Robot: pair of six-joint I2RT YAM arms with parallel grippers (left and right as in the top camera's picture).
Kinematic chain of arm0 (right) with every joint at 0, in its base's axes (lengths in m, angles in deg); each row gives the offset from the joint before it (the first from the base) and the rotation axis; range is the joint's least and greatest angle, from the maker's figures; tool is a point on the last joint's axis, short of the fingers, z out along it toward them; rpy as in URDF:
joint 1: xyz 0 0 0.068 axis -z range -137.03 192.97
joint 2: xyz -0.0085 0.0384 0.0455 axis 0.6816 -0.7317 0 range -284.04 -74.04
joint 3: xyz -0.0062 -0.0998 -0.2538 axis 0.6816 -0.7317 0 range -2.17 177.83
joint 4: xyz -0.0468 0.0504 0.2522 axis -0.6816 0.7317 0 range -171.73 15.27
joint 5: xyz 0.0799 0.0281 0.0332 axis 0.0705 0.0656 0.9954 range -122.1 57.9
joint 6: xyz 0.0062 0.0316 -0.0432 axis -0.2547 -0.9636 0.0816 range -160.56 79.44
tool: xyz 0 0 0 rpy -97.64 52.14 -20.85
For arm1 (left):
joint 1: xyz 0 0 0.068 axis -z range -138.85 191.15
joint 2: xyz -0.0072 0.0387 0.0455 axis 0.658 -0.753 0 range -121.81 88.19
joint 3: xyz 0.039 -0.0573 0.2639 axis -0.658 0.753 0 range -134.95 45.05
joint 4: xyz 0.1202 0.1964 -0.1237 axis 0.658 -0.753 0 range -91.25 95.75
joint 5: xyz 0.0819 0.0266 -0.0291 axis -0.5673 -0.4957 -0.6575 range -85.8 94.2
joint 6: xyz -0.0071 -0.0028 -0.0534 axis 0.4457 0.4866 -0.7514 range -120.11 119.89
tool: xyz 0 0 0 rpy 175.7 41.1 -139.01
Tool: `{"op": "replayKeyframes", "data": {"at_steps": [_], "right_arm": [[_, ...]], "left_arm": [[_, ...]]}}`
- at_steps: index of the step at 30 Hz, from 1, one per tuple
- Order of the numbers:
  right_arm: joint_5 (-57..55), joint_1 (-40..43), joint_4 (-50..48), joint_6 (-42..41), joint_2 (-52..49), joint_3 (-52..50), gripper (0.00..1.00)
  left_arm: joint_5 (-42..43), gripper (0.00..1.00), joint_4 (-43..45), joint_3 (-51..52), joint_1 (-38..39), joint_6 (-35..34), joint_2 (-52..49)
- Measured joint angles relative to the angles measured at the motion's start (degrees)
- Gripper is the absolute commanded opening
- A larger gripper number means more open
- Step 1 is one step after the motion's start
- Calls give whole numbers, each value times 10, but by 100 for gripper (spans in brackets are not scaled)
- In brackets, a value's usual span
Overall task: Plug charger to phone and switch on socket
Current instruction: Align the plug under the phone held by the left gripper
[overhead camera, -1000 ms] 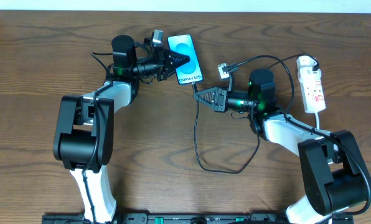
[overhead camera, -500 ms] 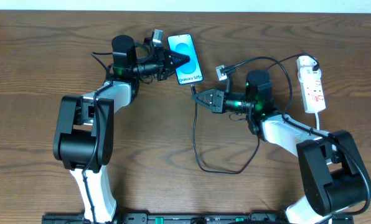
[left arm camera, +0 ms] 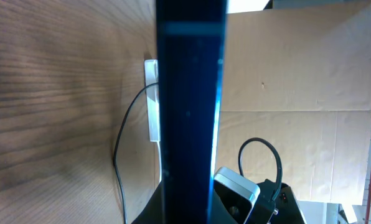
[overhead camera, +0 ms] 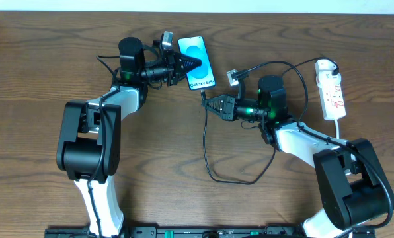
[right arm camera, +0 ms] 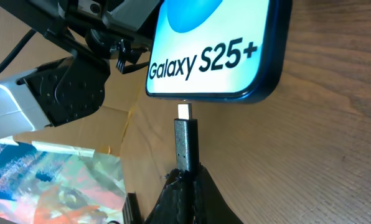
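The phone (overhead camera: 198, 61), with its blue-and-cyan screen, is at the back centre, and my left gripper (overhead camera: 190, 65) is shut on its edge. In the left wrist view the phone (left arm camera: 188, 106) fills the middle as a dark blue band between the jaws (left arm camera: 188, 208). My right gripper (overhead camera: 208, 103) is shut on the charger plug (right arm camera: 185, 142). The plug's metal tip sits just below the phone's bottom edge (right arm camera: 216, 93), close to the port; I cannot tell whether it touches. The black charger cable (overhead camera: 213, 173) loops on the table. The white socket (overhead camera: 332, 89) lies at the far right.
The socket's white cord (overhead camera: 339, 129) runs down past my right arm. A small grey wrist-camera block (overhead camera: 233, 77) with a black lead arcs above the right arm. The socket also shows far off in the left wrist view (left arm camera: 151, 99).
My right gripper has moved slightly left with the plug, still just below the phone's bottom edge. The left gripper and the phone have not moved.
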State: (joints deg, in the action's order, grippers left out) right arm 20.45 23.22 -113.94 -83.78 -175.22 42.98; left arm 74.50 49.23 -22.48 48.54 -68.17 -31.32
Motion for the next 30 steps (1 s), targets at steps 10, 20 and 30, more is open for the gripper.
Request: {"op": "replayKeyframes", "data": {"at_steps": [10, 20, 30], "right_arm": [[-8, 0, 0, 0, 0, 0, 1], [-9, 0, -1, 0, 0, 0, 1], [-9, 0, -2, 0, 0, 0, 1]], "left_arm": [[-1, 7, 0, 0, 0, 3, 0], [-2, 7, 0, 0, 0, 4, 0], [-2, 7, 0, 0, 0, 4, 0]]}}
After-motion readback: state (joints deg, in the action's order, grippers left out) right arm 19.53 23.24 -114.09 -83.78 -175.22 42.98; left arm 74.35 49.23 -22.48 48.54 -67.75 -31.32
